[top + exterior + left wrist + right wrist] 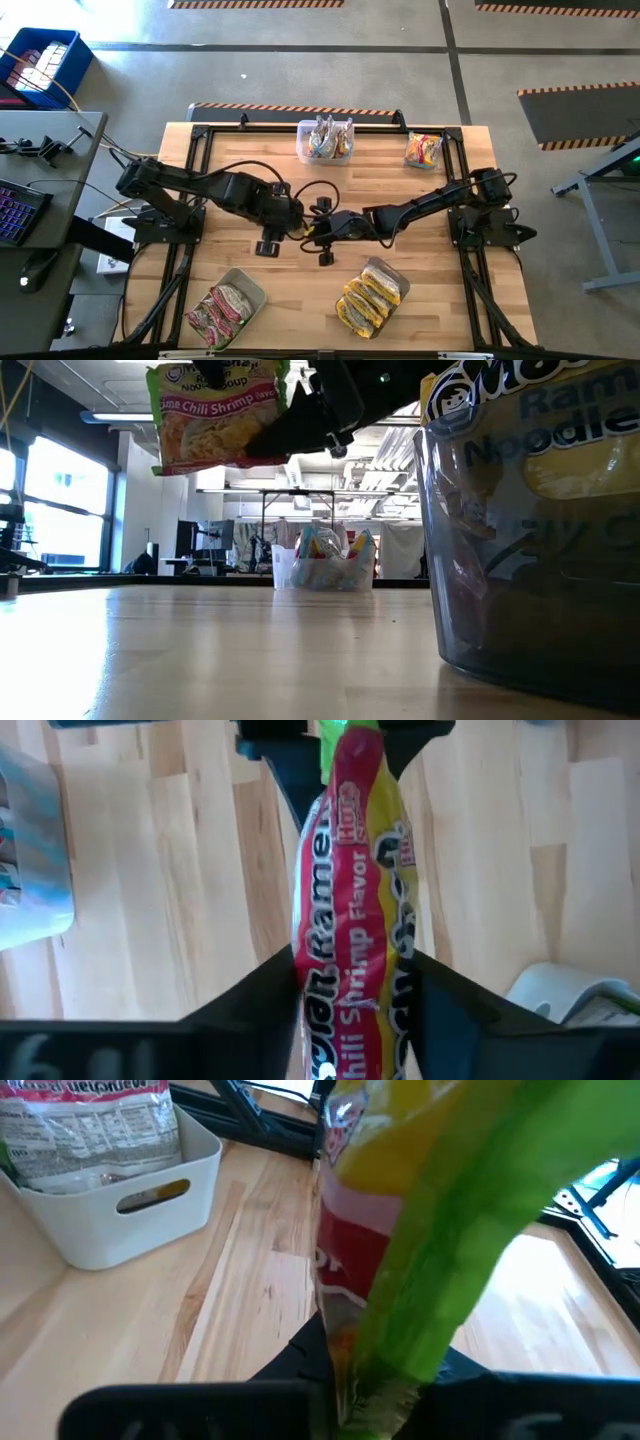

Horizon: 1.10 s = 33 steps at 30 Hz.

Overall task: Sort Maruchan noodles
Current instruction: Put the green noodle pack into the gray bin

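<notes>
Right claw clamped, left [355,1010] claw closing, on one raised noodle packet [350,890] mid-table, tubs well apart.

One chili-shrimp noodle packet [350,910], red, yellow and green, held edge-on above mid-desk. Other packets fill tubs: pink-red [220,310], yellow [370,297], silver-green [327,138], mixed colours [422,149].

Far clear tub's [325,140] packets (silvery) too small to read
</notes>
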Motion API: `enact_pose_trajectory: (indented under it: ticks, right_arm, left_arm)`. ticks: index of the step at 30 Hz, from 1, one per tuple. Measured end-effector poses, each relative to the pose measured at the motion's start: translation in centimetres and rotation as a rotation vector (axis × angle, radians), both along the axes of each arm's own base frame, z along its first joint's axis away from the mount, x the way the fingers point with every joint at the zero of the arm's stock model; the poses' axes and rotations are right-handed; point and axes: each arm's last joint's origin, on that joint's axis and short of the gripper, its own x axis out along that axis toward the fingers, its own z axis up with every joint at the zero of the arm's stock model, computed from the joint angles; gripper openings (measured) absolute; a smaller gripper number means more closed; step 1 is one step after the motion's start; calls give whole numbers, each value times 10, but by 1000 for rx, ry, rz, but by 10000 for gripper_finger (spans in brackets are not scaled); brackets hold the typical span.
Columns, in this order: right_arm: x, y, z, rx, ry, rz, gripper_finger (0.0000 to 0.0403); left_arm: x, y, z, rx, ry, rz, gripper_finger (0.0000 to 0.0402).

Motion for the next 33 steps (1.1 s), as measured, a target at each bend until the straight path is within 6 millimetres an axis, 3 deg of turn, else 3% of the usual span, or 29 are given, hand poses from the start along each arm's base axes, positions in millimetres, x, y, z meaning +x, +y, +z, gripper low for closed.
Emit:
enact_pose_trajectory:
  ticks: [6, 13, 18, 22, 30, 33]
  right_arm:
    - [0, 0, 1, 22, -12, -26, 69]
    - [-4, 6, 10, 19, -32, -26, 136]
    - [-19, 12, 26, -82, -2, -76, 160]
    - [-28, 13, 29, -134, 55, -141, 133]
    - [-33, 11, 22, -107, 140, -163, 12]
    - [-33, 12, 22, -105, 140, -157, 12]
  left_arm:
    - [-3, -2, -5, -13, 39, -14, 72]
    - [-15, -17, -2, 9, 81, -103, 67]
    - [-32, -40, -2, 1, 148, -206, 67]
    - [-47, -68, -2, -28, 195, -323, 67]
    - [-73, -119, -6, -68, 173, -384, 67]
    - [-81, -134, -18, -59, 202, -408, 67]
